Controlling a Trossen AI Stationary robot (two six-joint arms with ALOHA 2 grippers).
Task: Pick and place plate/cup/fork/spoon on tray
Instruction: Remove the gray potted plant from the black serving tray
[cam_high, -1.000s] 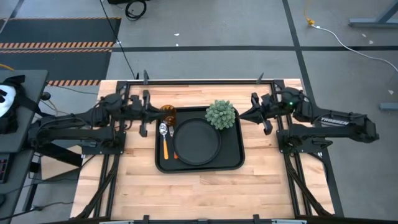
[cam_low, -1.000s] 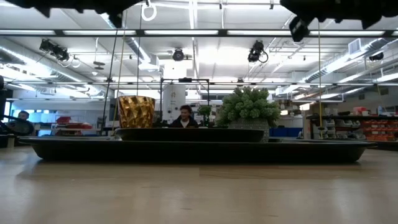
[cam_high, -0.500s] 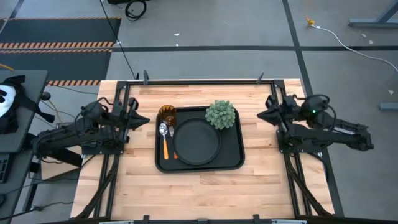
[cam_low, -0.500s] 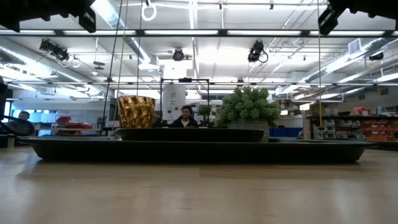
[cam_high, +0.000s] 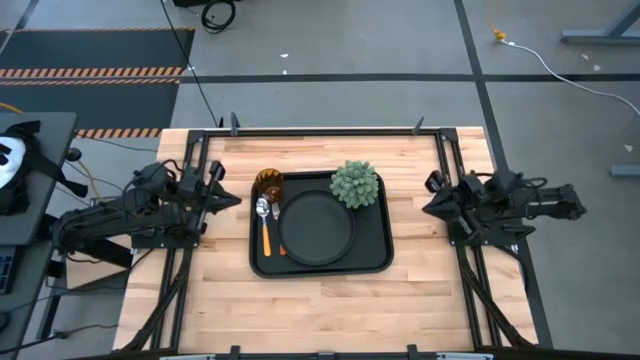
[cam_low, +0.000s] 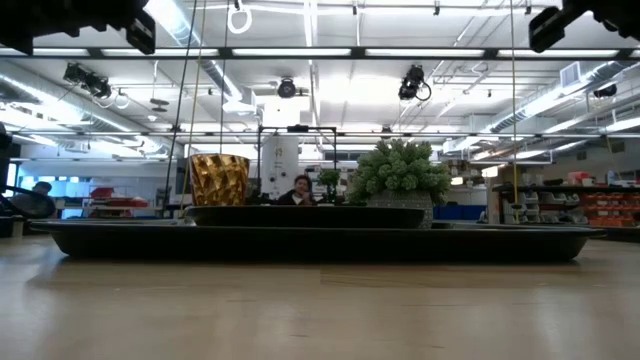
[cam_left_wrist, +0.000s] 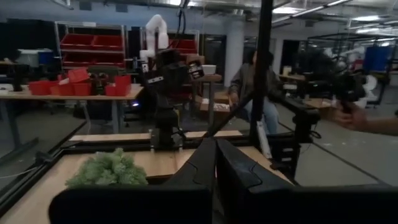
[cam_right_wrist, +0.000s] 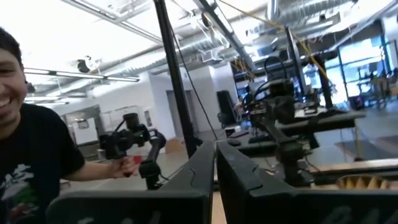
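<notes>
Pale butcher-block planks carry the black rectangular tray (cam_high: 372, 262) at the table's middle, with a workshop floor beyond. On it the round black plate (cam_high: 317, 227) sits centred. The amber cup (cam_high: 269, 183) stands at the tray's far left corner, and a spoon (cam_high: 262, 208) and an orange-handled fork (cam_high: 267, 238) lie alongside the plate's left edge, long axes running front to back. A fuzzy green plant (cam_high: 355, 184) occupies the far right corner. Everything named in the task appears already set on the tray.

Both arms are pulled back to the table's sides. The left gripper (cam_high: 222, 197) is nearer the cup and cutlery, pointing toward them; the right gripper (cam_high: 432, 204) faces the plant side. Each wrist view shows its fingers pressed together, holding nothing.
</notes>
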